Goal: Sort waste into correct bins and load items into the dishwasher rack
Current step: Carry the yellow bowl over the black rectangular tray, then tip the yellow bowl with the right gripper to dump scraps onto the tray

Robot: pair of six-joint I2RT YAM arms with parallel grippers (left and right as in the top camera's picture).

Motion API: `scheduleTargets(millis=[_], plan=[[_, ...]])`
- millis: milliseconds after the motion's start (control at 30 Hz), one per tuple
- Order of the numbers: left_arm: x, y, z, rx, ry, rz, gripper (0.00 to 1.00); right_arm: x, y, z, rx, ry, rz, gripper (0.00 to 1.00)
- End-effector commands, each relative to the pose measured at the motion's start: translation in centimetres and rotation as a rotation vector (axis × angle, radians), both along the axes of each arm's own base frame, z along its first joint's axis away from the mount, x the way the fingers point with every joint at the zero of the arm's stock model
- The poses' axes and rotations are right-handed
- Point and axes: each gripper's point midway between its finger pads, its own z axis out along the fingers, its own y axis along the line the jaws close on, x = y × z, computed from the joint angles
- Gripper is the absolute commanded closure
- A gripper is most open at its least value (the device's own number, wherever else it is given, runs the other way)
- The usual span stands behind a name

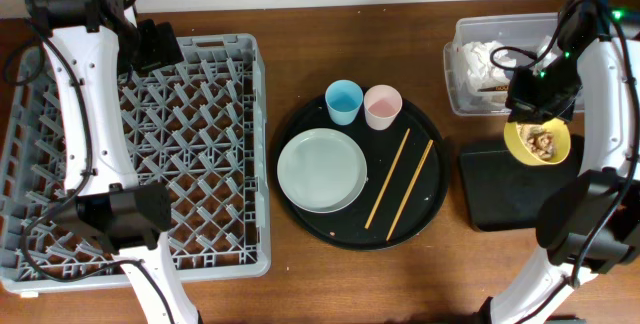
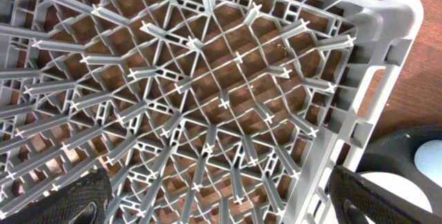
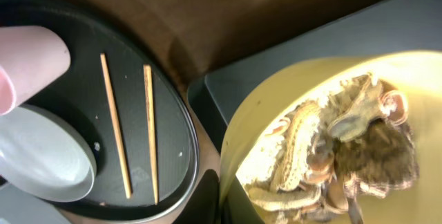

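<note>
My right gripper (image 1: 535, 116) is shut on the rim of the yellow bowl (image 1: 538, 142), holding it over the shallow black tray (image 1: 505, 189). The bowl (image 3: 311, 127) holds brownish-beige food scraps (image 3: 338, 151). The clear tub (image 1: 470, 64) behind it holds white napkins (image 1: 485, 59) and a wrapper. The pale green plate (image 1: 321, 170), blue cup (image 1: 343, 101), pink cup (image 1: 382, 106) and two chopsticks (image 1: 398, 184) lie on the round black tray (image 1: 430, 219). My left gripper (image 2: 221, 203) is open and empty above the grey dishwasher rack (image 1: 190, 154).
The rack (image 2: 207, 99) fills the left wrist view, its right rim next to the round tray. In the right wrist view the chopsticks (image 3: 131, 131), plate (image 3: 41, 155) and pink cup (image 3: 27, 61) lie left of the bowl. Brown tabletop (image 1: 300, 284) lies in front.
</note>
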Motion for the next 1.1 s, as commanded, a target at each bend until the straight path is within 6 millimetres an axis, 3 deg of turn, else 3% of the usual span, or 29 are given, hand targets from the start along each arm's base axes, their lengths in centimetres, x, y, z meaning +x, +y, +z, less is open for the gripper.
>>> scheduleTargets(millis=[0, 67, 167, 333, 633, 900, 1067], plan=[[0.0, 0.0, 0.8, -0.008, -0.026, 0.009, 0.01, -1.0, 0.2, -2.0, 0.08, 0.018, -0.002, 0.96], [0.0, 0.0, 0.8, -0.008, -0.026, 0.009, 0.01, -1.0, 0.9, -2.8, 0.184, -0.018, 0.033, 0.96], [0.0, 0.0, 0.8, -0.008, -0.025, 0.009, 0.01, -0.8, 1.6, -2.3, 0.335, -0.091, 0.067, 0.96], [0.0, 0.0, 0.8, -0.008, -0.026, 0.009, 0.01, -1.1, 0.9, -1.0, 0.504, -0.209, 0.066, 0.96], [0.0, 0.0, 0.8, -0.008, -0.026, 0.009, 0.0, -2.9, -2.9, -4.0, 0.762, -0.424, -0.173, 0.96], [0.0, 0.0, 0.8, -0.008, -0.026, 0.009, 0.01, -3.5, -6.6, -1.3, 0.889, -0.616, -0.336, 0.96], [0.0, 0.0, 0.8, -0.008, -0.025, 0.009, 0.01, -3.7, -7.6, -0.6, 0.915, -0.651, -0.381, 0.96]])
